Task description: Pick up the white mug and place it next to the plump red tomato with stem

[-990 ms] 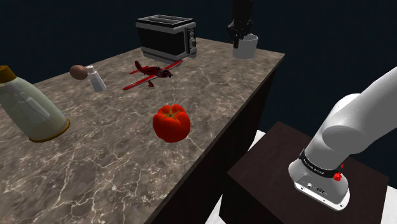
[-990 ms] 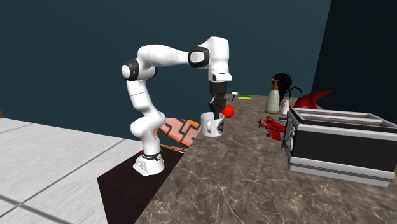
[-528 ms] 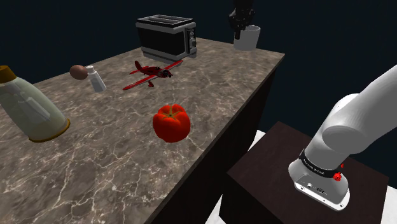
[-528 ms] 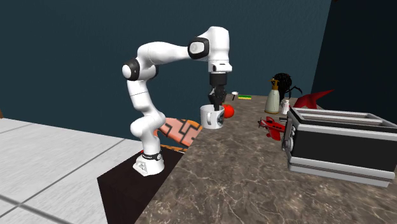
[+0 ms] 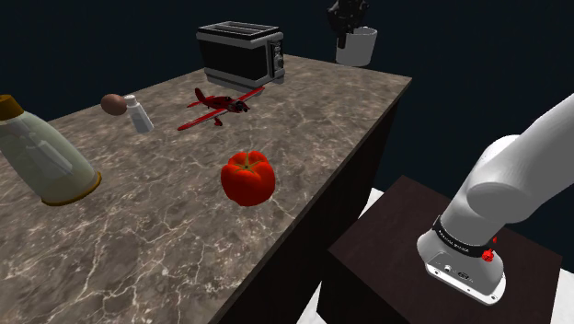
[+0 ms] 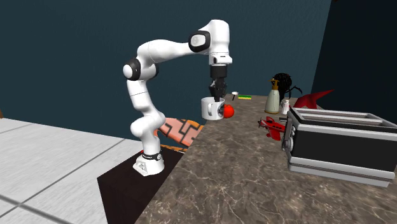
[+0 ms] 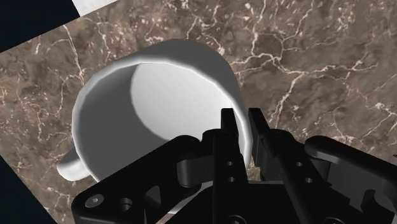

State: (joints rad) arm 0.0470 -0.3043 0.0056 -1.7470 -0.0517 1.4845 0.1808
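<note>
Over the veined brown marble counter [image 5: 304,101], black jaws clamp the smooth white mug [image 7: 159,89] by its rim.

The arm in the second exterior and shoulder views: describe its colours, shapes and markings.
The arm has rounded white links with dark joint caps. Its gripper is all black, with two slim fingers. A black lettered band rings its white base.
</note>
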